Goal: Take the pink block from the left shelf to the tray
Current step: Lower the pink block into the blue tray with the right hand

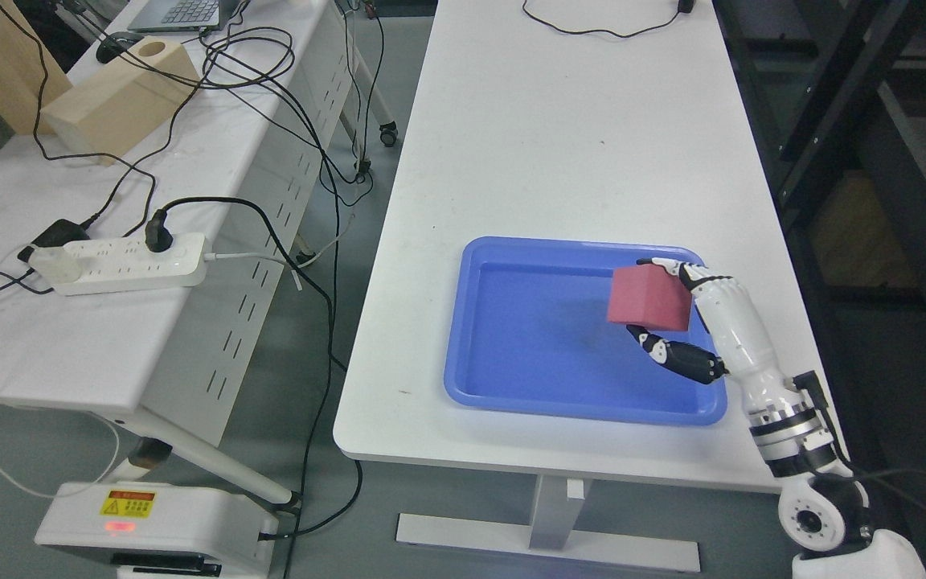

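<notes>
My right hand (649, 299) comes in from the lower right and holds a pink block (650, 298) above the right part of the blue tray (543, 386). The thumb sits under the block and the other fingers (676, 265) curl over its top edge. The block hangs over the tray's floor; whether it touches the floor I cannot tell. The tray lies on the white table (575, 145) near its front edge. My left arm does not show.
A second white table (69, 338) stands at the left with a power strip (121, 263), black cables and wooden blocks (117, 100). A dark shelf frame (849, 121) runs along the right side. A white machine base (153, 531) sits on the floor.
</notes>
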